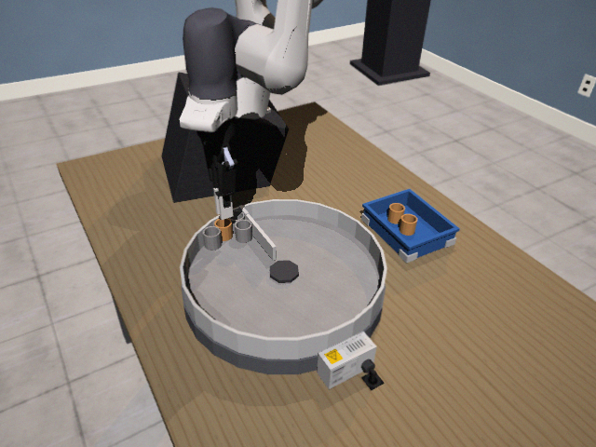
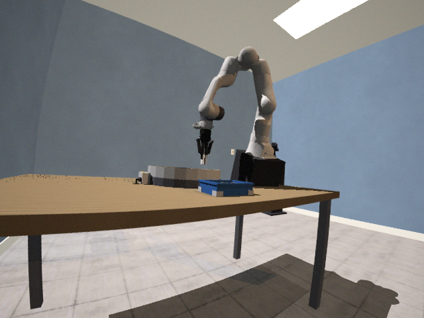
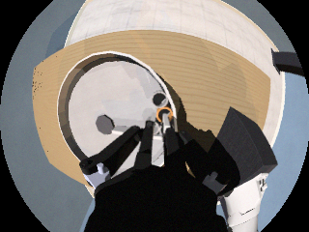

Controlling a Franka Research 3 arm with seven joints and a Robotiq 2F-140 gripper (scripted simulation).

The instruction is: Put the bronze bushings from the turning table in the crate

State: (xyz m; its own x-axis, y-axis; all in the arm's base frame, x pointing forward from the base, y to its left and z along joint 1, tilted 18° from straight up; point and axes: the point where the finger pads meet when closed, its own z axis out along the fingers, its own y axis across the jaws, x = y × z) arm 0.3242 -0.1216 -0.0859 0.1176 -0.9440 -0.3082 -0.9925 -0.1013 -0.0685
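Above the turning table, the hand points downward, nearly closed.

On the table we have the turntable, and beside it, near but apart, the crate holding two upright bushings. Three more bushings stand inside the turntable's wall, close together on one side of the divider.

A bright ceiling panel glares white. Dark shadows fall on worktop and floor. The wrist view bends strongly, its corners black.
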